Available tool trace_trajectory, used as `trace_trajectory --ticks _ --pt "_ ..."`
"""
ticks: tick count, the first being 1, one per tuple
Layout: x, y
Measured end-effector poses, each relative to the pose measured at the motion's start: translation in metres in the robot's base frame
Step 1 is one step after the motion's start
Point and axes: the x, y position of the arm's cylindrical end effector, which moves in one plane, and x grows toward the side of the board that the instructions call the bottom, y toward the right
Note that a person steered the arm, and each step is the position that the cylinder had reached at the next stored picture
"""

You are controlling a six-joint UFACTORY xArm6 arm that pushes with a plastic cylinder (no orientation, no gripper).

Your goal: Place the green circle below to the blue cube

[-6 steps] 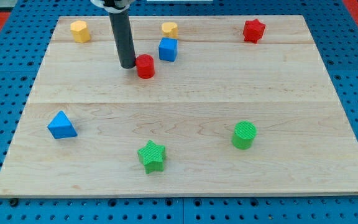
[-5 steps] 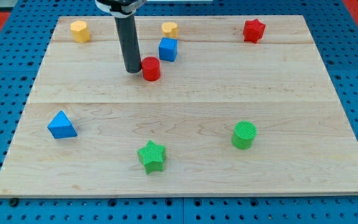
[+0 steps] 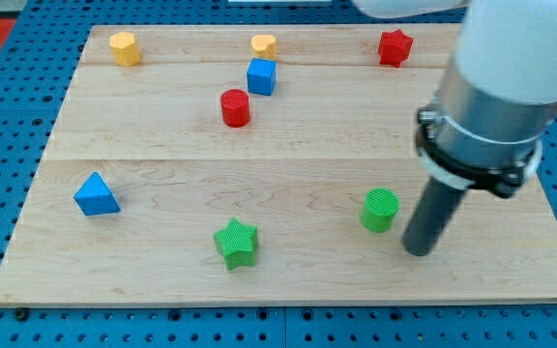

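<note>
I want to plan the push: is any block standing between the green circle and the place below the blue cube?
No. The red cylinder sits just below-left of the blue cube, near that spot. Between it and the green circle, the board shows no block.

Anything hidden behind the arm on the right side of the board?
Cannot tell: the arm covers the board there. My tip rests just right of the green circle. The red star shows beside it at the top.

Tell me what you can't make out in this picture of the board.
- Arm above the collar: cut off by the view's top edge.
- Board behind the arm: hidden at the view's right.
</note>
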Motion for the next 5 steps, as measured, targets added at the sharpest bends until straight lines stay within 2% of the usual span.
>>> trace_trajectory --ticks 2,3,4,5 --pt "-0.107 -0.075" --pt "-0.112 -0.027" --pt "-0.136 -0.088" --pt "-0.125 -0.11"
